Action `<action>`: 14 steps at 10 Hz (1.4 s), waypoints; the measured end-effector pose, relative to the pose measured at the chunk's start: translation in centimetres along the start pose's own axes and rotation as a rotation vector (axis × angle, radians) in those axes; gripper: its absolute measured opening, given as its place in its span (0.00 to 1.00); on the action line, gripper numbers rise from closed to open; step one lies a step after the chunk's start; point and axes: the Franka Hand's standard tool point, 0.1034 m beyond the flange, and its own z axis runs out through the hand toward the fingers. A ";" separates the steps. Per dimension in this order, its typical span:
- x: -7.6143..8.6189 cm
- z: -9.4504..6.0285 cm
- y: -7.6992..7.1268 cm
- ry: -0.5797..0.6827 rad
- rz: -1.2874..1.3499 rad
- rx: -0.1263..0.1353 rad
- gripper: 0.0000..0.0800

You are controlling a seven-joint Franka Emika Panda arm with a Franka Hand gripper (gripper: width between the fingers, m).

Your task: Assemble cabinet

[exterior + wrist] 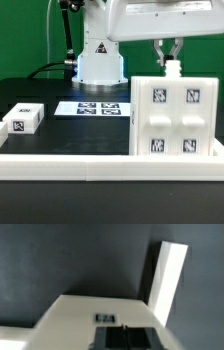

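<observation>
The cabinet is a large white box at the exterior view's right, and the face towards the camera shows four black-and-white tags. My gripper hangs just above its top edge, with the fingertips down at a small white nub on that edge. In the wrist view the dark fingers lie pressed together with only a thin seam between them and nothing held. They are over a white face of the cabinet that carries one tag.
A small loose white tagged block lies at the exterior view's left. The marker board lies flat in front of the robot base. A white rail runs along the near edge. A bright white strip crosses the dark table in the wrist view.
</observation>
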 end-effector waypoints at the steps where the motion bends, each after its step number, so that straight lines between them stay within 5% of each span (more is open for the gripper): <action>1: 0.0 0.0 0.0 0.000 0.000 0.000 0.14; 2: 0.0 0.0 0.0 0.000 0.000 0.000 0.31; 3: 0.0 0.0 0.0 0.000 0.000 0.000 0.31; 5: 0.0 0.0 0.0 -0.001 0.000 0.000 0.70; 6: 0.0 0.0 0.0 -0.001 0.000 0.000 0.70; 7: 0.0 0.0 0.0 -0.001 0.000 0.000 0.91; 11: -0.4 0.3 0.0 0.005 0.012 -0.002 0.99; 14: -4.6 2.1 -0.5 -0.012 0.087 -0.017 1.00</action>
